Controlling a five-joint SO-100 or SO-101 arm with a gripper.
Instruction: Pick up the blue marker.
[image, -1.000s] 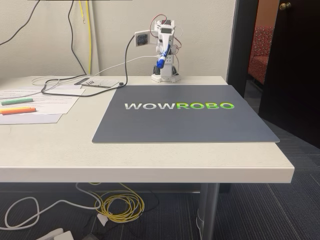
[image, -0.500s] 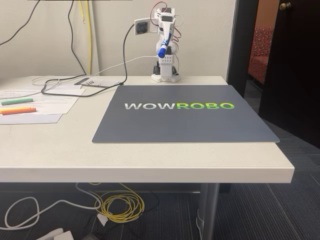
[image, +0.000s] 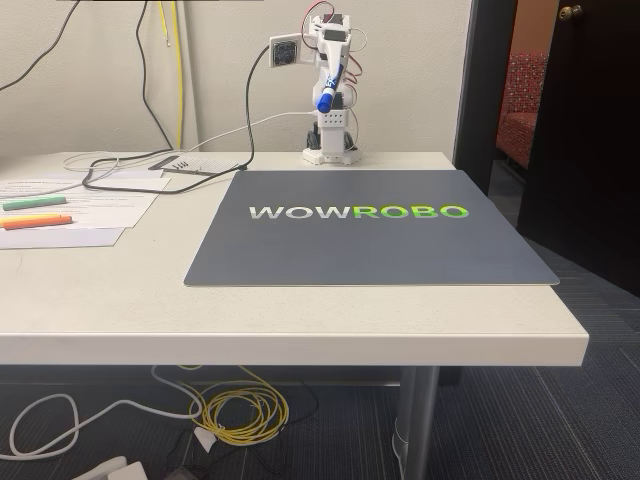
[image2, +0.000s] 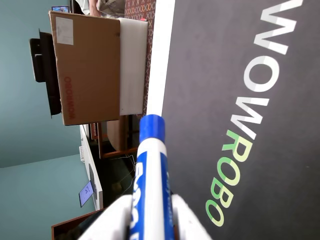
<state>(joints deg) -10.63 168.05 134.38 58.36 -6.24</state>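
Pale wall and a dark doorway stand behind a white table (image: 300, 320) that carries a large grey mat (image: 370, 255) printed WOWROBO in white and green. At the far edge of the table, just behind the mat, the small white arm (image: 331, 120) is folded up tall on its base, with red and black wires looping around its upper joints and a white cable trailing off to the left in the fixed view. The gripper (image: 327, 85) sits high on the arm, well above the mat, and it is clamped on the blue marker (image: 327, 88), which hangs at a slant with its blue cap pointing down and a little to the left. From the wrist view the grip is plain: the two white fingers (image2: 112, 222) press against either side of the barrel, and the marker (image2: 151, 170) sticks out past them, white with blue print, ending in the rounded blue cap over the mat's edge. Off to the left of the table in the fixed view, well apart from the arm, a green highlighter (image: 34, 202) and an orange highlighter (image: 36, 221) lie on some sheets of paper (image: 100, 205). Yellow and white cables (image: 235, 412) are coiled on the carpet under the table.
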